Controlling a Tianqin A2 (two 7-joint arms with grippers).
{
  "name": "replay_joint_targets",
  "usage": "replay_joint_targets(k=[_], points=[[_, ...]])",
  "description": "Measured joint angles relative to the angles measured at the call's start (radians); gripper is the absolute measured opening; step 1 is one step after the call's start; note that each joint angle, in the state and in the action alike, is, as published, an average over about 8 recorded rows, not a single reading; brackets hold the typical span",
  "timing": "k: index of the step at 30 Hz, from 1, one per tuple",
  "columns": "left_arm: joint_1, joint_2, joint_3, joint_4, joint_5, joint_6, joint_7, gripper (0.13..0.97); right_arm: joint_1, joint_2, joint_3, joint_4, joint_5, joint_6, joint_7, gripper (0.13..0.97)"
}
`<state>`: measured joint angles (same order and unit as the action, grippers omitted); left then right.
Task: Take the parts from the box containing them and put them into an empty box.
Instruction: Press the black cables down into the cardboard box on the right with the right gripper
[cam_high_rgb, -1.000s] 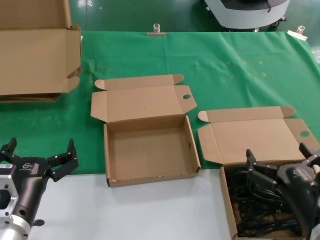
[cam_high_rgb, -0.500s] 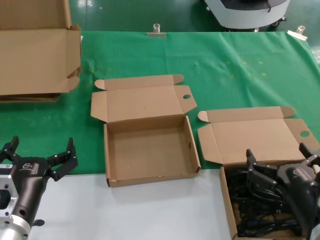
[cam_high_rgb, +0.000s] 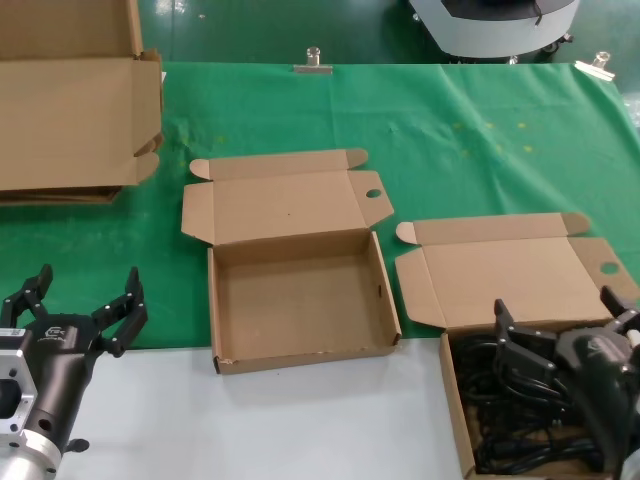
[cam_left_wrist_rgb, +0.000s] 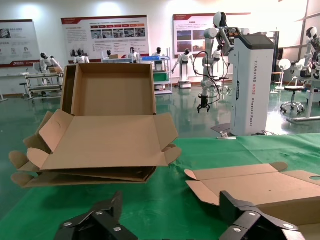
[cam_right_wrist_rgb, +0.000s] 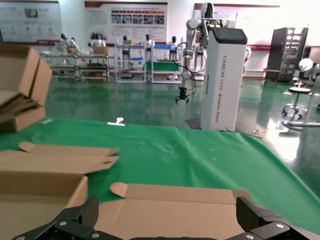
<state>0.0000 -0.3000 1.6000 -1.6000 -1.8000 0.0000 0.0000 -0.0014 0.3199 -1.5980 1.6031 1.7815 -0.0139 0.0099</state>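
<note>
A green cloth (cam_high_rgb: 480, 130) covers the far part of the table, with a white tabletop strip (cam_high_rgb: 300, 420) nearest the robot. At the far left corner sits a stack of open mailer boxes with their lids folded out, also seen in the left wrist view (cam_left_wrist_rgb: 100, 135). In the middle of the table lies the empty box (cam_high_rgb: 300, 300), a shallow square brown mailer with its hinged lid (cam_high_rgb: 285, 195) folded back flat and a round hole in 1 ear flap; its inside is bare. To its right, at the table's near edge, lies the box containing them (cam_high_rgb: 500, 270), a matching mailer with its lid laid back, its tray filled with a tangle of black parts (cam_high_rgb: 500, 420) that look like cables. The right gripper (cam_high_rgb: 565, 335) hangs over that tray just above the tangle, its 2 fingers spread wide with nothing between them. The left gripper (cam_high_rgb: 80, 305) hovers at the near left, beside the empty box and apart from it, its 2 fingers also spread wide and holding nothing. A metal clip (cam_high_rgb: 312, 62) pins the cloth at the far edge.
</note>
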Motion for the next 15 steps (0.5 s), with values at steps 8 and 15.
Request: replay_joint_targets(k=[8, 15], points=[[0.000, 0.000, 0.000, 0.000, 0.000, 0.000, 0.000, 0.631, 0.000, -0.008, 0.006, 0.000, -0.013, 0.001, -0.015, 0.966], [0.000, 0.000, 0.000, 0.000, 0.000, 0.000, 0.000, 0.484, -0.007, 0.001, 0.001, 0.011, -0.013, -0.009, -0.015, 0.966]])
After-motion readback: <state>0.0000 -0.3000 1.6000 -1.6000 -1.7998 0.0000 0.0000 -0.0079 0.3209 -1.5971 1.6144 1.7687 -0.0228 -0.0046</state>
